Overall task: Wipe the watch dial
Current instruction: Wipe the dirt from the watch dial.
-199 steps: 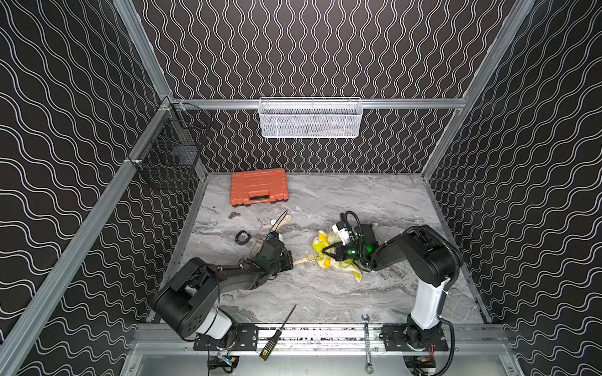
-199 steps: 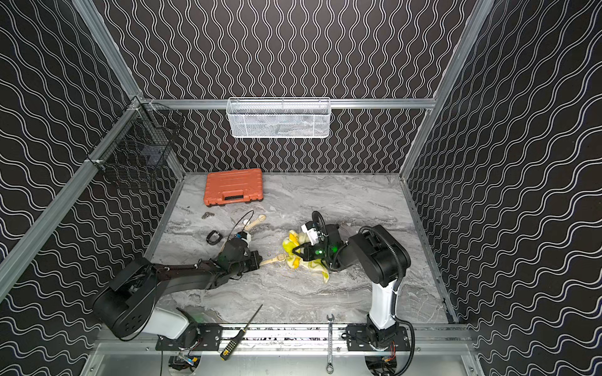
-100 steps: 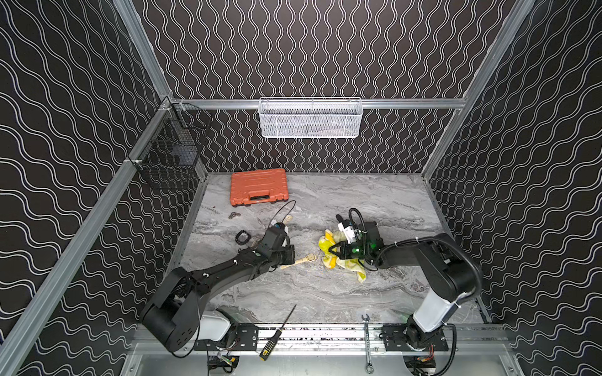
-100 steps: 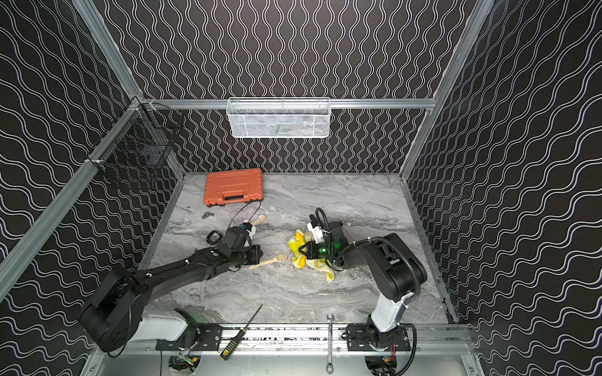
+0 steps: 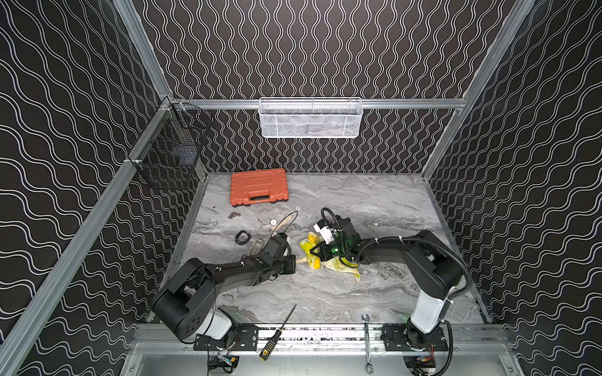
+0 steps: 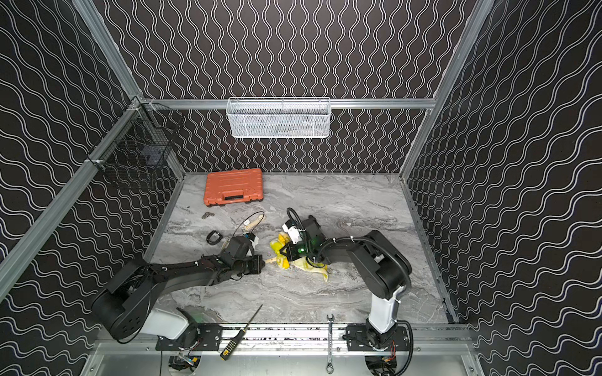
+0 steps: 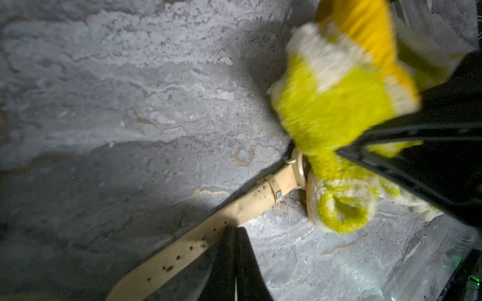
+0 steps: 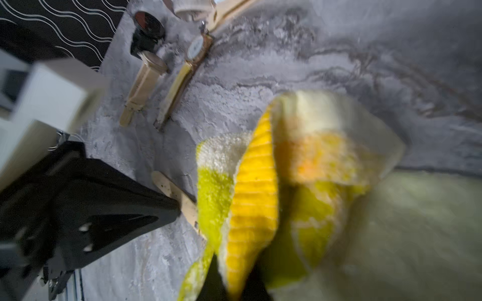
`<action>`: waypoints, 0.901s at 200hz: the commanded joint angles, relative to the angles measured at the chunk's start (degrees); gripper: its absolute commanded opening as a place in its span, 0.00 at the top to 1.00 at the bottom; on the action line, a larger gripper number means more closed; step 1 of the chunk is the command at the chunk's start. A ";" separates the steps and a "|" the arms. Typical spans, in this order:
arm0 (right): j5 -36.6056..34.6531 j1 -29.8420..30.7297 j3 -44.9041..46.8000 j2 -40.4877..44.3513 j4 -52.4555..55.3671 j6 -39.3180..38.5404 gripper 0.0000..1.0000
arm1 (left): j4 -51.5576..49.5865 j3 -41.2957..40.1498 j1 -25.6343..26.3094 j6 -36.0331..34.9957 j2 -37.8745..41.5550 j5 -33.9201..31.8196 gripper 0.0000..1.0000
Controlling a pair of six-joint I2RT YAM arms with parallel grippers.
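The grey marble table [image 5: 374, 293] is carrying everything. A white basket [image 5: 310, 122] is hanging on the back rail, a black basket [image 5: 169, 156] is hanging on the side rail, and an orange case [image 5: 259, 186] is lying near the back wall.

At the middle of the table the two arms are meeting. The right gripper [image 5: 315, 254] is clenching a yellow cloth [image 7: 336, 109] and holding it up over the watch [image 7: 260, 200], so the dial is sitting hidden under the folds. The watch is lying flat, and its tan strap is running out towards the left gripper [image 7: 234, 232]. That gripper's jaws are clenched together, with the tips touching the strap.

A wrench [image 5: 367, 341] and a screwdriver [image 5: 277, 332] are resting on the front rail. A black watch [image 5: 241, 237] is lying behind the left gripper.
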State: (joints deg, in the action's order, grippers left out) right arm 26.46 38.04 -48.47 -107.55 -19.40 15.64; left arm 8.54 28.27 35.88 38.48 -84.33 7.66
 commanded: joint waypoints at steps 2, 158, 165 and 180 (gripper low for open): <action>-3.84 -0.06 0.77 -3.55 1.89 -0.35 1.00 | -5.78 -1.80 -0.21 2.45 -1.47 -2.56 0.94; -23.02 0.15 13.93 22.40 4.78 -3.68 1.00 | -8.73 0.08 -0.28 -1.58 3.39 -2.98 0.86; -22.90 0.03 14.10 24.69 5.54 -3.45 1.00 | -10.60 1.56 0.39 -4.07 4.98 -4.14 0.85; -23.73 -0.03 14.14 29.19 8.09 -2.27 1.00 | -13.95 5.24 2.20 -10.40 7.96 -6.30 0.81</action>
State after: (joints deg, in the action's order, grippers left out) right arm 4.78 38.15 -34.57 -83.48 -16.34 11.99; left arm 3.25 29.34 36.21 38.52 -79.75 4.47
